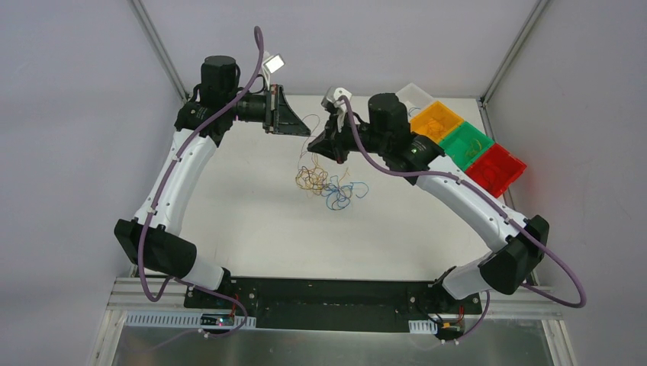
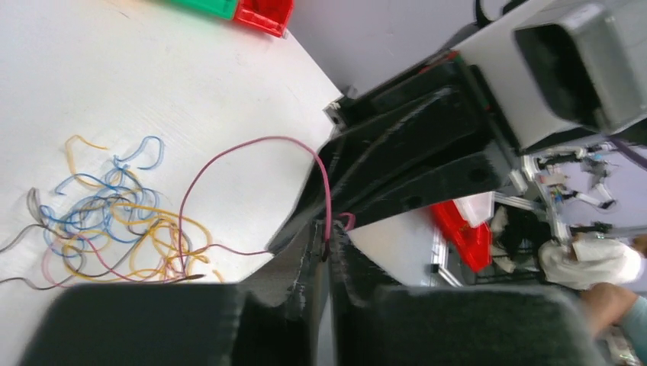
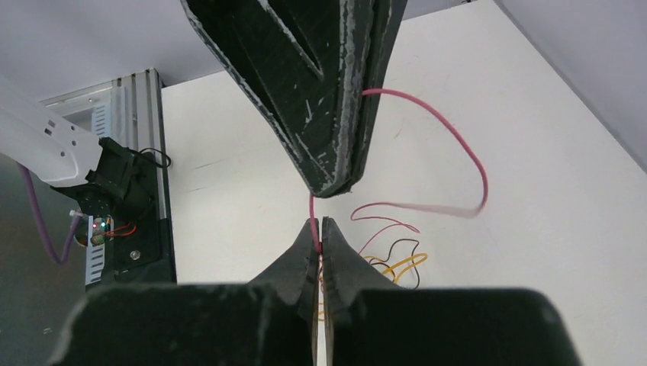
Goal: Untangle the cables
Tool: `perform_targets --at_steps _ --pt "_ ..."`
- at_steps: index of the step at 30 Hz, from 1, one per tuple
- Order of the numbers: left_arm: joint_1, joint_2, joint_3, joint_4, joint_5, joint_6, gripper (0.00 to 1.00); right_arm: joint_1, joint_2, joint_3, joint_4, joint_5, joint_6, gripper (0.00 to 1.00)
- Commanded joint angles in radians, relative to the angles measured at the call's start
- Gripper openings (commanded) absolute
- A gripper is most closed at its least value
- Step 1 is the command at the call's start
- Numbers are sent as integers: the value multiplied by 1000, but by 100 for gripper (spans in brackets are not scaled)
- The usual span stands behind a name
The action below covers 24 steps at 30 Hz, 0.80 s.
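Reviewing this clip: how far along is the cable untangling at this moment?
Done: a few wires already lie in the bins; the tangled heap of thin orange, yellow, blue and dark wires lies bunched on the white table. In hand: the left claw is slightly open around, and the right claw shut on, one thin pink wire, whose loop trails back into the heap. Left: drawing that wire free, then separating all the rest.

cables point(image 1: 324, 184): 1 loose tangle of thin curly wires lying flat mid-tabletop. Orange/yellow strands are on the left side, blue strands on the right and nearer side, with a few dark and pink ones threaded through. 1 pink wire point(image 2: 263, 138) is lifted clear. It arcs up from the tangle in a wide loop and is in the slightly open jaws of the left gripper point(image 2: 326, 232) and the closed jaws of the right gripper point(image 3: 319, 227), which sit tip to tip.
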<state>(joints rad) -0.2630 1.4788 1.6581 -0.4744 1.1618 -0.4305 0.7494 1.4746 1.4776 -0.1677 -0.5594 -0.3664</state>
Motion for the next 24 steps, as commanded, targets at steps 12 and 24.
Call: perform_targets --at_steps 12,24 --pt "135 -260 -379 241 -218 242 83 -70 -20 128 67 128 165 0" --pt "-112 -139 -443 539 -483 278 78 -70 34 233 50 161 270 0"
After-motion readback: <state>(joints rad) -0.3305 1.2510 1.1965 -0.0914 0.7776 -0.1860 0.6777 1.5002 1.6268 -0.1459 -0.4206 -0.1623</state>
